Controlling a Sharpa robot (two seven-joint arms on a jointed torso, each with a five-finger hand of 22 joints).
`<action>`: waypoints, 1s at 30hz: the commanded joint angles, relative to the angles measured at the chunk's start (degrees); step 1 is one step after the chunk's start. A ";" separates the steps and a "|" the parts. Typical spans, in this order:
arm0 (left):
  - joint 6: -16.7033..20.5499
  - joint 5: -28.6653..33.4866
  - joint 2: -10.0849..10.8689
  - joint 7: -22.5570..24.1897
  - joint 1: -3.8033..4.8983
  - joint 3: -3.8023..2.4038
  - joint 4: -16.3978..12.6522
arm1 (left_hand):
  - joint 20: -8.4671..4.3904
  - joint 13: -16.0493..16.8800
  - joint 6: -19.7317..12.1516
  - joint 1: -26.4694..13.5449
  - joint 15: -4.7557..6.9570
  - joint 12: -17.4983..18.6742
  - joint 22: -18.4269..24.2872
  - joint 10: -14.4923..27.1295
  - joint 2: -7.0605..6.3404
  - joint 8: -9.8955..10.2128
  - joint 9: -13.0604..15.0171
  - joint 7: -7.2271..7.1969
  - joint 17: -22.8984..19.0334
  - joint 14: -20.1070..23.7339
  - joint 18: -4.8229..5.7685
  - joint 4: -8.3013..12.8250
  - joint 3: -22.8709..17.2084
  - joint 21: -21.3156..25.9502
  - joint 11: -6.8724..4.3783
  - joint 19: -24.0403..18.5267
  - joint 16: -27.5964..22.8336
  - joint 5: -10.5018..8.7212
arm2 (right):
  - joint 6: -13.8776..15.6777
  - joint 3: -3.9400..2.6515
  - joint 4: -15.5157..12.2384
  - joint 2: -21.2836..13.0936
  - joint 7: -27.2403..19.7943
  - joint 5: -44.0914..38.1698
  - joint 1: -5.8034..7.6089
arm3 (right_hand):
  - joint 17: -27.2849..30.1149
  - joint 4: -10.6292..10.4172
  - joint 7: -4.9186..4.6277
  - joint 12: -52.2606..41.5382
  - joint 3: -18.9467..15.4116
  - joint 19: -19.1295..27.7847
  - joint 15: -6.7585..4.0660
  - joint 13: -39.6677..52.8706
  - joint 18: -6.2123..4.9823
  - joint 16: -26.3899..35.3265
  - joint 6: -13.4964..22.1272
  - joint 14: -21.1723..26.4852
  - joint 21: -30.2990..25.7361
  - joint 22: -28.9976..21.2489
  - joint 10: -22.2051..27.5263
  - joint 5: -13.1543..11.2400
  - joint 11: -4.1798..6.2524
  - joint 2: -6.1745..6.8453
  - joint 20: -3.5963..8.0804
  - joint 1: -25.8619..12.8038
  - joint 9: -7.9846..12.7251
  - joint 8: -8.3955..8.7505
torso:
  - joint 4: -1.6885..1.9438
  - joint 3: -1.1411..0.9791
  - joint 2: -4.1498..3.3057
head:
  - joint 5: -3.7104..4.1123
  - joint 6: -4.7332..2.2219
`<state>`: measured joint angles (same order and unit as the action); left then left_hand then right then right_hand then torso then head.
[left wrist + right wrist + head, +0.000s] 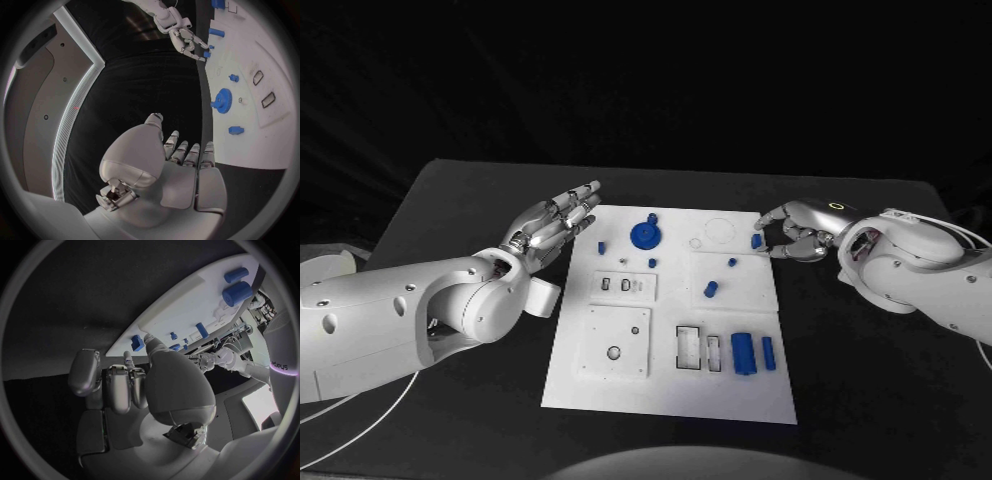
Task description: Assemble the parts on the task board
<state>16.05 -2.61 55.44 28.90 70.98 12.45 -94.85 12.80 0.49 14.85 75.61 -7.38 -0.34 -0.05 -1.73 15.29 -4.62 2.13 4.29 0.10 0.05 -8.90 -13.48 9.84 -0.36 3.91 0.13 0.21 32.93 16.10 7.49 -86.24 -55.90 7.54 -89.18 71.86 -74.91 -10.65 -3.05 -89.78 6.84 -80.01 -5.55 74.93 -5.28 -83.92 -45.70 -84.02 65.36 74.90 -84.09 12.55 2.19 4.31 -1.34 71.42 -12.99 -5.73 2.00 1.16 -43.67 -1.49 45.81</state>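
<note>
The white task board (733, 390) lies in the middle of the black table. On it are a blue gear (646, 235), small blue pegs (711, 289) and two long blue parts (743, 353). My left hand (557, 222) hovers open at the board's far left corner, fingers stretched out and holding nothing; the left wrist view shows the gear (222, 100) ahead of it. My right hand (798, 230) is at the board's far right edge, fingers curled, holding nothing, with a small blue part (757, 240) just beside the fingertips. That part (136, 341) stands at the thumb tip in the right wrist view.
A white block with two slots (625, 286) and a white square plate (616, 342) sit on the board's left half. Open rectangular slots (689, 347) lie beside the long blue parts. Black table surface (877, 390) surrounds the board.
</note>
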 commanded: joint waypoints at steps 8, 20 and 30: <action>-1.37 -0.08 -0.12 0.71 0.00 -0.02 0.03 | 0.36 0.06 -0.08 0.52 -0.30 -0.18 0.05 -0.07 -0.07 -0.34 0.02 0.21 -0.10 -0.05 -0.69 0.39 -0.05 0.36 0.56 -0.13 -0.21 0.34 | 0.25 -0.01 0.94 0.57 -0.28 -0.51 -0.14 | -9.76 0.63 -0.19 -0.22 0.46 0.28 0.58 15.07 0.09 0.26 -1.65 -4.37 -0.49 5.51 -5.91 4.84 -0.44 -0.53 -0.21 1.47 0.01 -0.85 | 0.02 0.02 0.00 | 0.04 0.10; -1.57 -0.08 -0.15 0.51 -0.01 -0.02 0.11 | 0.41 0.07 -0.08 0.56 -0.37 -0.18 0.05 -0.10 -0.04 -0.36 0.02 0.22 -0.10 -0.05 -0.68 0.45 -0.09 0.36 0.60 -0.13 -0.21 0.39 | 0.69 -0.01 1.46 1.15 -0.64 -0.45 -0.22 | -9.79 0.79 -0.23 -0.22 0.54 0.19 0.60 15.07 0.10 0.22 -4.03 -4.39 -0.61 5.65 -5.91 5.07 -0.47 -0.53 -0.23 1.75 -0.73 -2.10 | 0.01 0.02 0.02 | 0.03 0.38; -1.78 -0.08 -0.20 0.26 -0.01 -0.02 0.09 | 0.41 0.07 -0.08 0.56 -0.37 -0.18 0.05 -0.10 -0.04 -0.36 0.02 0.22 -0.10 -0.05 -0.68 0.45 -0.09 0.36 0.60 -0.13 -0.21 0.39 | 0.92 -0.01 1.78 1.62 -0.69 -0.36 -0.23 | -9.75 0.86 -0.20 -0.22 0.42 0.14 0.58 15.07 0.09 0.27 -5.03 -4.38 -0.74 5.75 -5.91 3.75 -0.46 -0.41 -0.22 1.83 -1.34 -2.66 | 0.03 0.02 0.03 | -0.06 0.72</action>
<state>15.61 -2.60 55.35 28.75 70.96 12.45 -94.71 12.80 0.49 14.85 75.61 -7.38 -0.34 -0.07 -1.94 15.29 -4.62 2.13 4.29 0.06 0.05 -8.90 -13.32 9.68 -0.36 4.11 0.13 0.21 32.93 16.52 7.49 -84.53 -54.35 7.11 -89.18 71.66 -74.94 -10.19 -3.37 -89.78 7.29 -80.01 -5.34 74.92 -5.29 -83.92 -50.27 -83.80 64.87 74.93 -84.09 16.44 2.19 3.94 -1.34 72.71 -14.28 -8.20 2.01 1.17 -43.65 -1.53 46.47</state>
